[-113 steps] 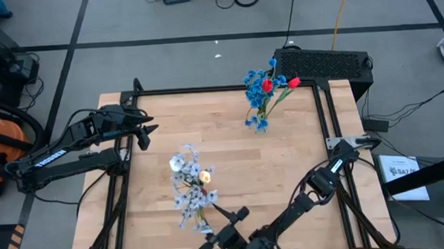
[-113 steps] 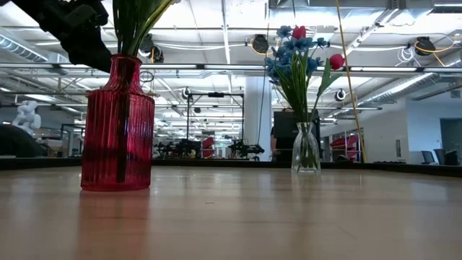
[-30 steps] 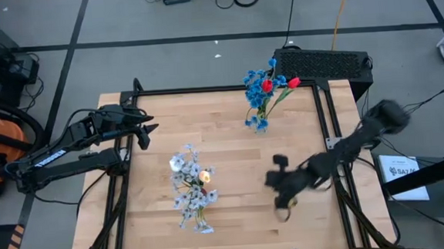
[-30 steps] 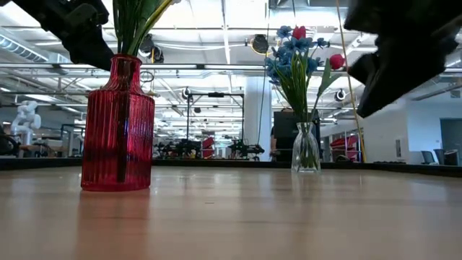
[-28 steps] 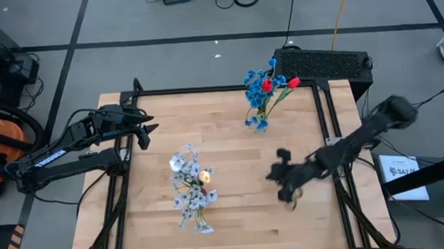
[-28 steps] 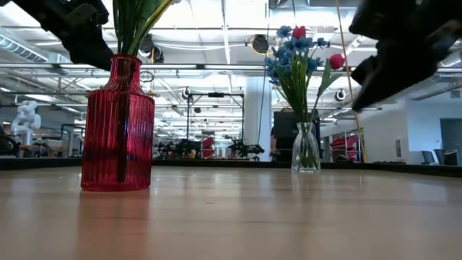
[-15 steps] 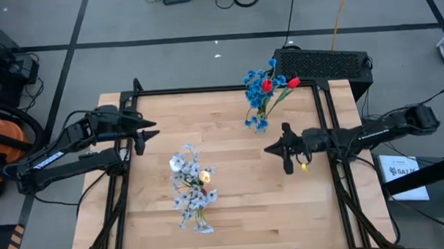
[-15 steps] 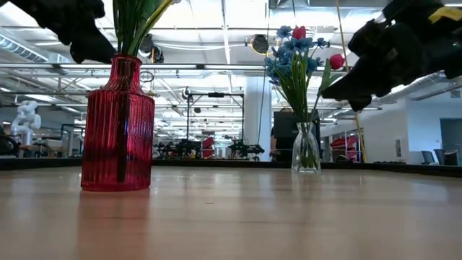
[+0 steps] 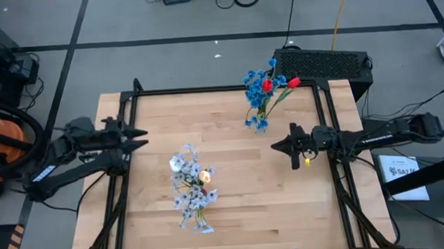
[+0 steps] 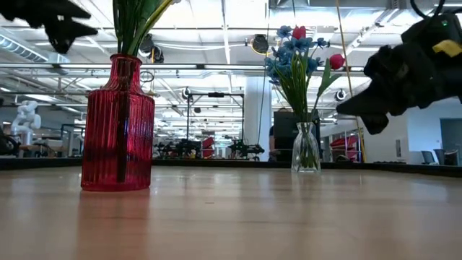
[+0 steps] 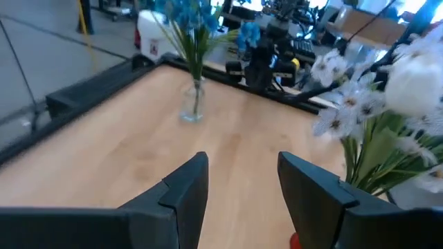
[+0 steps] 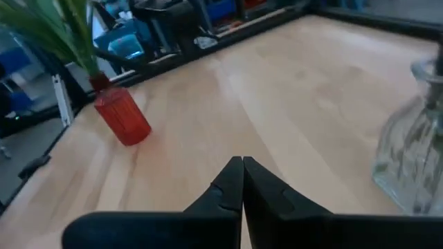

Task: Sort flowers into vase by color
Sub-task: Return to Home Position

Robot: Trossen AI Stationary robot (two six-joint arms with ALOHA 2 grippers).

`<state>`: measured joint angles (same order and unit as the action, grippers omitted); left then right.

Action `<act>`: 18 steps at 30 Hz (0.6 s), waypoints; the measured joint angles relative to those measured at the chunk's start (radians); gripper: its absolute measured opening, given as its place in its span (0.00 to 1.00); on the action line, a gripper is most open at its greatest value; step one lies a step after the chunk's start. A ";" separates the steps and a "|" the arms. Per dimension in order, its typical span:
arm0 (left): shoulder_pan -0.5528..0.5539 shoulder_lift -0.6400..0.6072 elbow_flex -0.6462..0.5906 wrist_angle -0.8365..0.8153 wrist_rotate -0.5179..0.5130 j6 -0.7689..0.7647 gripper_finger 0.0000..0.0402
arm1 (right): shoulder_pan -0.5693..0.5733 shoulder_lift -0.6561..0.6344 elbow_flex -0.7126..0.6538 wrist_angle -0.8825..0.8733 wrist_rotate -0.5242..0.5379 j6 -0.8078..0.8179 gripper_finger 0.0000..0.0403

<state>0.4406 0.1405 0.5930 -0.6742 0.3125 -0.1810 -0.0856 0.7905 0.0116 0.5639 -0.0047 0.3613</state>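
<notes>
The sorting looks finished to me. No flower lies on the desk (image 9: 243, 216); all stems stand in a vase.

At the left edge of the desk the left gripper (image 9: 140, 136) hovers with its fingers released and holds nothing. Next comes the red vase (image 10: 118, 130), near the front middle, which holds the pale blue-white flowers (image 9: 188, 194) and the white and peach-yellow blooms (image 9: 204, 175). Farther right, at the back of the desk, the transparent vase (image 10: 306, 150) holds the bright blue flowers (image 9: 256, 95) with the red buds (image 9: 267, 85). The right gripper (image 9: 279, 146) hangs over the right side, its fingers clenched on nothing. I judge that only the return of the arms to rest remains.

The count: two vases, one white bloom, one peach-yellow bloom, two red buds. The pale and the bright blue clusters are several each, too dense to count exactly.
</notes>
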 joint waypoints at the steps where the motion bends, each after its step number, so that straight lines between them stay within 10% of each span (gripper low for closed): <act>1: -0.005 -0.016 -0.038 0.027 0.006 -0.021 0.45 | 0.002 -0.016 0.002 -0.021 0.001 0.015 0.00; 9: -0.112 -0.030 -0.356 0.556 0.033 -0.068 0.45 | 0.008 -0.057 0.004 -0.014 0.042 0.010 0.00; 18: -0.385 -0.028 -0.475 0.655 -0.214 0.058 0.45 | 0.009 -0.057 0.004 -0.025 0.056 0.020 0.00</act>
<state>0.0561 0.1127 0.1180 -0.0196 0.0985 -0.1231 -0.0769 0.7334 0.0154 0.5391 0.0509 0.3813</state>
